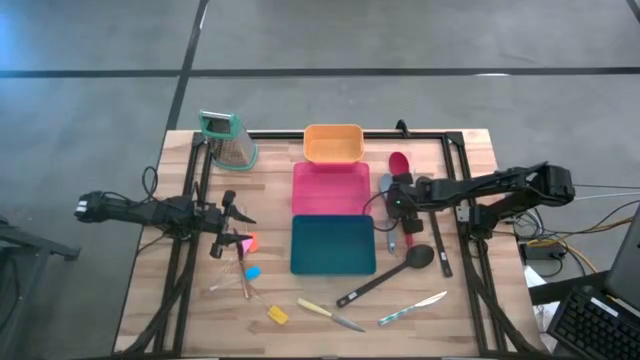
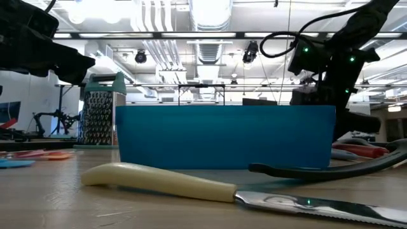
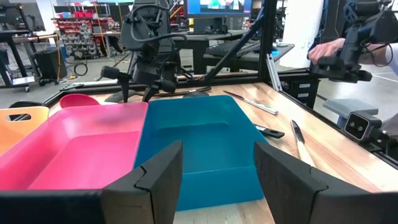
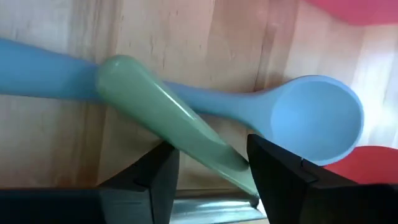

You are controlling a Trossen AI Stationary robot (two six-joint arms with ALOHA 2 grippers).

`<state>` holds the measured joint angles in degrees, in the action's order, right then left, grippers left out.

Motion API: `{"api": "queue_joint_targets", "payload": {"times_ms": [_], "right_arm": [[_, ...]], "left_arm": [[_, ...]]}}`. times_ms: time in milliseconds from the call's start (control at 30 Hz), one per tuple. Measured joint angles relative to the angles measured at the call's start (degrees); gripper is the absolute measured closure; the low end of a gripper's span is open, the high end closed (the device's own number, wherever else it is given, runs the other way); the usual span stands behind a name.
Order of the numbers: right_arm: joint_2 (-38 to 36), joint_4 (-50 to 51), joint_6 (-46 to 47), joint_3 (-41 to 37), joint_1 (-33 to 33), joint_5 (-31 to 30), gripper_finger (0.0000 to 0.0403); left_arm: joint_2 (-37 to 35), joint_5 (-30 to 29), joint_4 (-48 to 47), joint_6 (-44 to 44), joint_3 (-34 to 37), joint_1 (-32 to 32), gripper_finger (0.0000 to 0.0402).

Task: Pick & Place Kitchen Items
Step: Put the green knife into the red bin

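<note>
From the high view, I am seeing the right gripper hanging over the cluster of utensils just right of the pink tray and teal tray, while the left gripper is waiting over the left side of the table, near the small pink piece and blue piece. All three trays, the orange tray included, are looking bare, so I am judging that the sorting has hardly begun. A black spoon, a red spoon, a yellow piece and two knives near the front edge are all lying loose on the wood.

In the low view, I am looking past the cream-handled knife lying on the table in front of the teal tray; the grater is standing behind to the left.

In the left wrist view, the left gripper's fingers are standing wide apart with nothing between them, facing the pink and teal trays.

In the right wrist view, the right gripper's fingers are spread open, straddling a green handle that is lying across a blue spoon. Nothing is clamped yet. I am reckoning the next step is closing on that green handle, with nearly every item left to place.
</note>
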<state>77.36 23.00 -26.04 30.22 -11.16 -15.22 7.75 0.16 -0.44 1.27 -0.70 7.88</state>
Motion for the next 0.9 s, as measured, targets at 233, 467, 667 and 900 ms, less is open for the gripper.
{"api": "queue_joint_targets", "payload": {"times_ms": [233,467,667,900], "right_arm": [[1.14,0.36,0.23,0.99,0.00,-1.29,0.0280],[1.09,0.77,0.33,2.46,0.00,-2.97,0.0370],[0.21,6.65,0.38,5.81,0.04,-4.64,0.0374],[-3.95,11.92,0.36,11.46,0.13,-7.43,0.0375]], "left_arm": [[0.00,0.00,0.01,0.01,-0.01,0.00,0.0200],[0.00,-0.02,-0.01,-0.01,0.01,-0.02,0.0200],[-0.01,0.00,0.00,0.01,0.00,0.00,0.0200],[0.00,0.00,-0.01,0.01,0.01,0.00,0.0200]]}}
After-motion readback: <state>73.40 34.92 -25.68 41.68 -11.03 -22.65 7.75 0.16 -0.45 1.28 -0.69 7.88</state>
